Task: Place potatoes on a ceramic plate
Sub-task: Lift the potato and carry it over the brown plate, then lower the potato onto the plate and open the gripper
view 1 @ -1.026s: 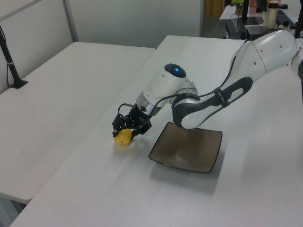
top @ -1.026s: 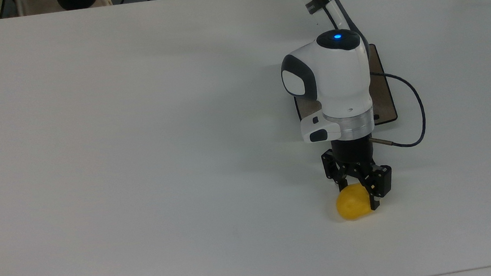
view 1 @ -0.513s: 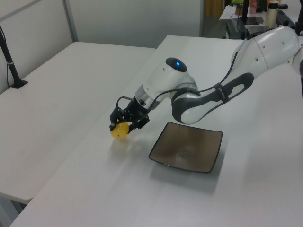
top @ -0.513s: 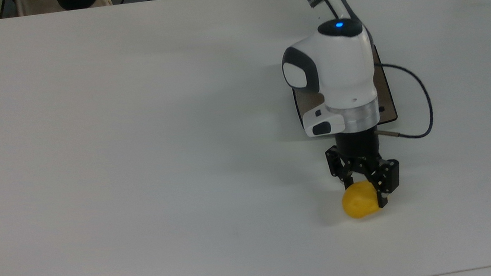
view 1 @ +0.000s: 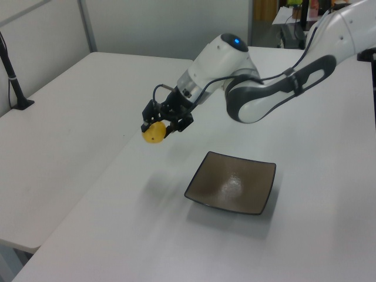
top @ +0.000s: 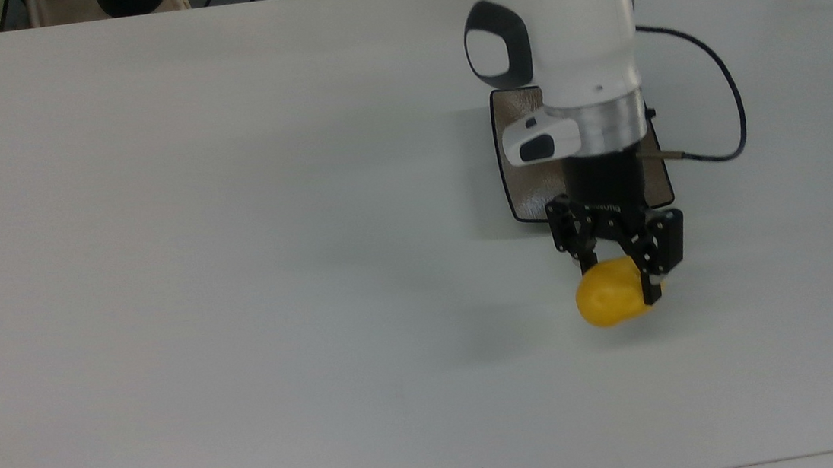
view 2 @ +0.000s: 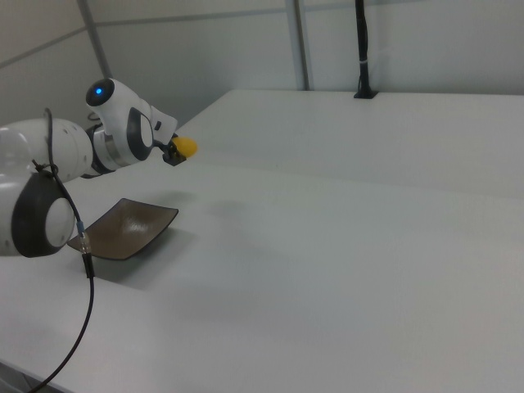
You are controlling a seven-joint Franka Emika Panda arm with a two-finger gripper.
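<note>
The end effector point(top: 621, 269) point(view 1: 158, 125) is gripping the yellow potato point(top: 609, 301) point(view 1: 154, 133) point(view 2: 185, 146) between its two black fingers point(top: 651, 272), which are closing on opposite sides of it. The potato is hanging clear above the white worktop point(top: 234, 244) point(view 1: 147, 235) point(view 2: 368, 246), with its shadow lying apart from it on the surface. In the left view, the square brown ceramic plate point(top: 526, 185) point(view 1: 232, 190) point(view 2: 125, 228) is resting on the worktop to the lower right of the potato, not touching it. The white arm point(top: 566, 44) point(view 1: 276, 94) point(view 2: 49, 172) is reaching out above the plate, with its wrist tilting the end effector downward.
</note>
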